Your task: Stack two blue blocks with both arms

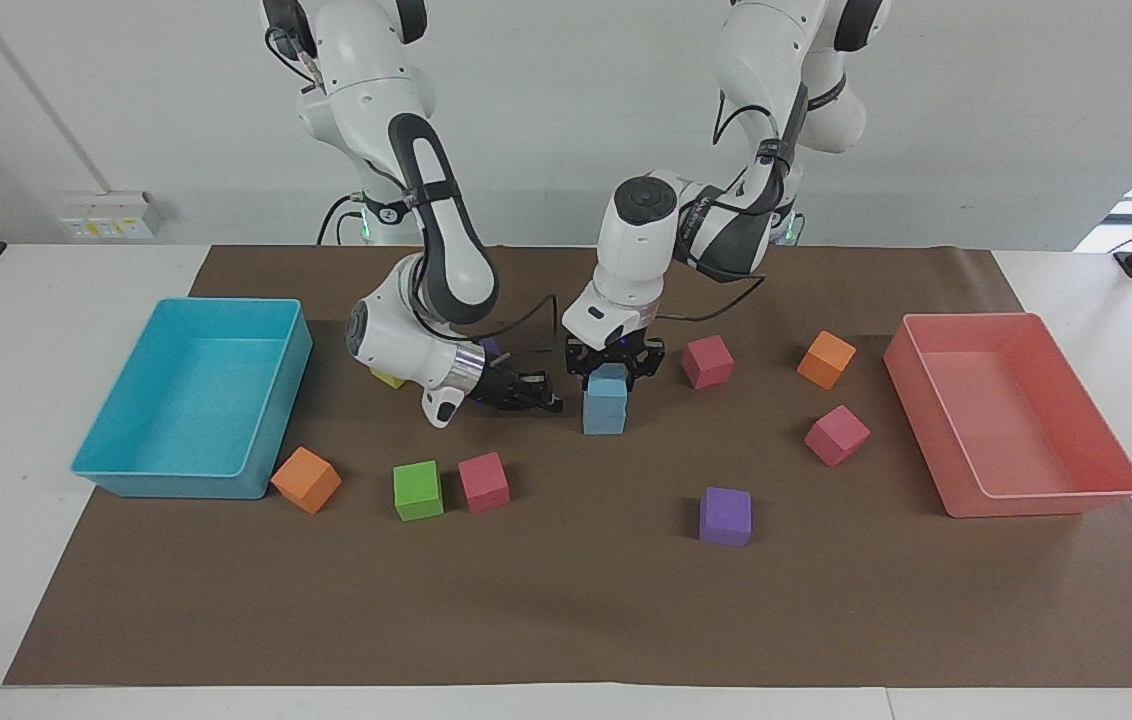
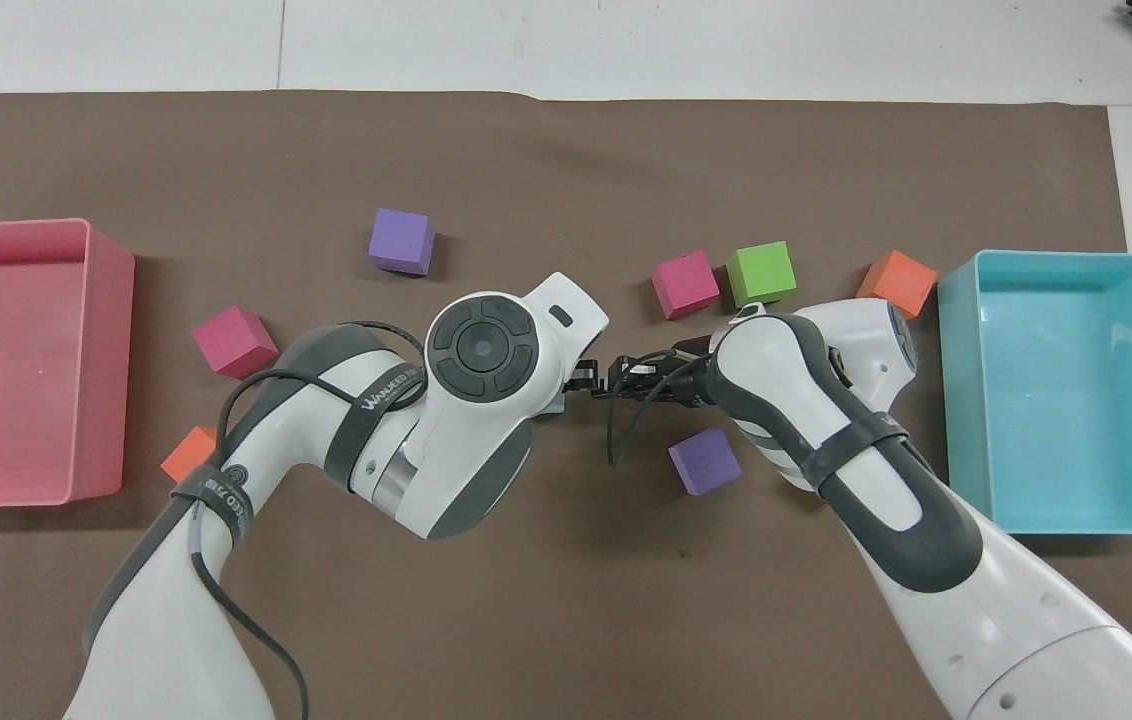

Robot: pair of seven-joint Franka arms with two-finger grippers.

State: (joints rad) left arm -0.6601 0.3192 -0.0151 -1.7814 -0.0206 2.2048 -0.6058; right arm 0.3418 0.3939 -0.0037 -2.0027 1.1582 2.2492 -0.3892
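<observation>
Sky-blue, the two blue blocks (image 1: 606, 402) stand stacked squarely, the pile's long axis upright, faces square to the mat's edges. Around the upper block, the left gripper (image 1: 615, 368) points straight down, fingers apart. Just beside the stack, the right gripper (image 1: 546, 398) slants downward, fingertips together. Bare brown mat (image 1: 566, 600) spreads farther from the robots.

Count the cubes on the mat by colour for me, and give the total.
Blue cubes: 2
Pink cubes: 3
Orange cubes: 2
Purple cubes: 2
Green cube: 1
Yellow cube: 1, partly hidden
Total: 11 cubes
</observation>
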